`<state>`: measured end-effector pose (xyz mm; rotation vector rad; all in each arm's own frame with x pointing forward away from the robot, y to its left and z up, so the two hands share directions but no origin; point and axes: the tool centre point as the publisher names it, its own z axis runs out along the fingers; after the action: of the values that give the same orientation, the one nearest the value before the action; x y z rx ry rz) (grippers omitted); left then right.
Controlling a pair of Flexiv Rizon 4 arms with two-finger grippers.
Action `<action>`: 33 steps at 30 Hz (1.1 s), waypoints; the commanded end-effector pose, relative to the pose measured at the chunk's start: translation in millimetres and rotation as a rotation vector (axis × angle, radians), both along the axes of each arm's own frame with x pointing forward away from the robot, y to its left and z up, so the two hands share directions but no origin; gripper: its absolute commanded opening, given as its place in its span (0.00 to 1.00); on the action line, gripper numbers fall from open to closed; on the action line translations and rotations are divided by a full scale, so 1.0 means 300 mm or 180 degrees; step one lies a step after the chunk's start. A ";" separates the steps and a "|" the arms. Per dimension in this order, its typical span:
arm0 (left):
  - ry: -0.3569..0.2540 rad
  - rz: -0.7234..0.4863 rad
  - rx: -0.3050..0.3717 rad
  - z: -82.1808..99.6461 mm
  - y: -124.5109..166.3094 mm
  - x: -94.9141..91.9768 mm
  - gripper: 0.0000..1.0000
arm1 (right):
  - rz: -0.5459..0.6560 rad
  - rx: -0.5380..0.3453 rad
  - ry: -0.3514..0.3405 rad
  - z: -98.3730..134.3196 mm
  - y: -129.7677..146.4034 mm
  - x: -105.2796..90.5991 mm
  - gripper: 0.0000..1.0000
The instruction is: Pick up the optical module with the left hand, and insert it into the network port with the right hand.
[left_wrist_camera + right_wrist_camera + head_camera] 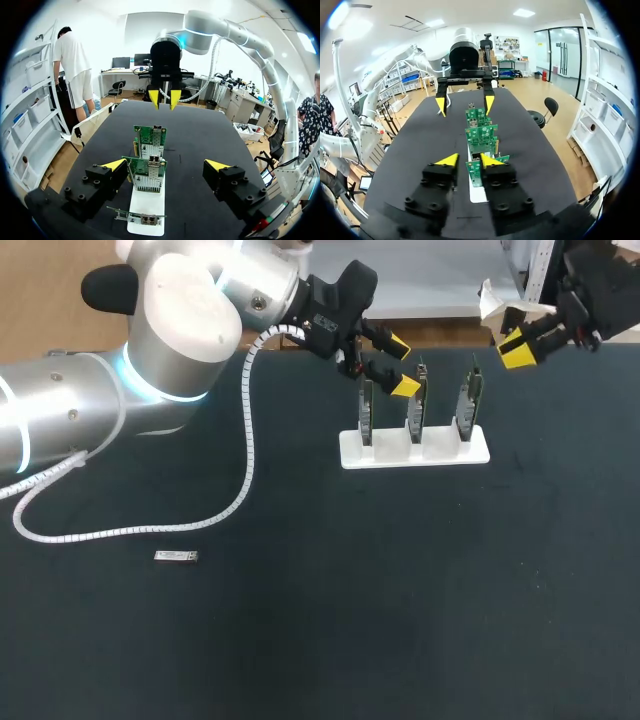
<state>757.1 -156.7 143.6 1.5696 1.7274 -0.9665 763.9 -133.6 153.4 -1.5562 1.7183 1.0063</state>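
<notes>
The optical module, a small silver bar, lies alone on the black table at the front left, far from both grippers. It does not show in either wrist view. Three upright green network cards stand in a white stand at the back middle. My left gripper hangs open just above the leftmost card, nothing between its fingers; in its own view the left gripper straddles the row of cards. My right gripper hovers beyond the stand's right end, and in its own view the right gripper shows a narrow gap, holding nothing.
The left arm's white coiled cable hangs down and trails across the table at the left, passing near the module. The table's back edge runs just behind the stand. From each wrist view the other gripper shows past the cards.
</notes>
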 end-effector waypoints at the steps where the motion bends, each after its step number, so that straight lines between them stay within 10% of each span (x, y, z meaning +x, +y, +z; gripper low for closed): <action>1: 0.0005 -0.0010 0.0007 0.000 -0.001 0.006 1.00 | 0.0008 0.0004 0.0006 -0.001 0.000 0.006 1.00; 11: 0.0005 -0.0010 0.0007 0.000 -0.001 0.006 1.00 | 0.0008 0.0004 0.0006 -0.001 0.000 0.006 1.00; 24: -0.0748 0.0170 -0.0073 0.305 0.174 0.063 1.00 | 0.0008 0.0004 0.0006 -0.001 0.000 0.006 1.00; 33: -0.1360 0.0637 0.1020 0.470 0.501 -0.043 1.00 | 0.0008 0.0004 0.0006 -0.001 0.000 0.006 1.00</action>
<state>792.6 -62.5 246.6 1.6356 1.6427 -0.5165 764.1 -133.8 153.4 -1.5563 1.7181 1.0074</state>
